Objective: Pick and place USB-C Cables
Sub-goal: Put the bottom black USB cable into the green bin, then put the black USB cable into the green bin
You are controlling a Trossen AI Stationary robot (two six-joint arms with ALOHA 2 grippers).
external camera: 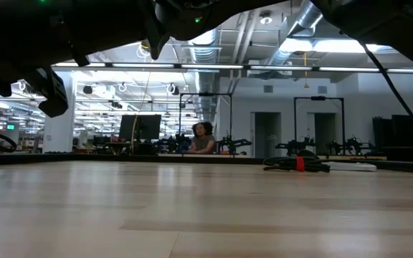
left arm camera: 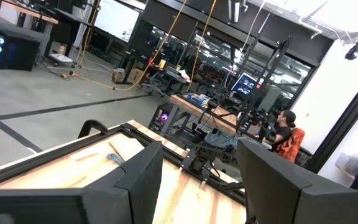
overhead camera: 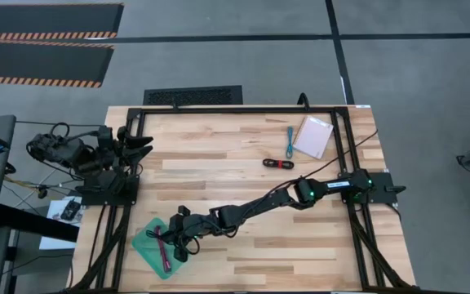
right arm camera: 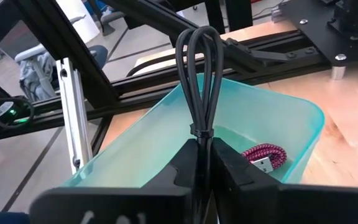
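**Black cable held over the teal bin**

The right gripper (right arm camera: 202, 163) reaches to the tabletop's front-left corner, fingers clamped tight on a looped black bundled cable (right arm camera: 201, 81) above the translucent teal plastic bin (overhead camera: 147, 247). A braided magenta cable (right arm camera: 265, 155) lies inside the bin. A teal cable (overhead camera: 290, 142) and a black-and-red cable (overhead camera: 277, 163) lie near the back-right corner, beside a white flat packet (overhead camera: 313, 136). The left gripper (left arm camera: 197, 180) waits, half open, at the left edge.

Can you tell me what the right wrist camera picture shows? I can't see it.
The right gripper pinches a looped black cable just above a see-through teal bin. A magenta cable already lies inside the bin, which sits on the wooden table.
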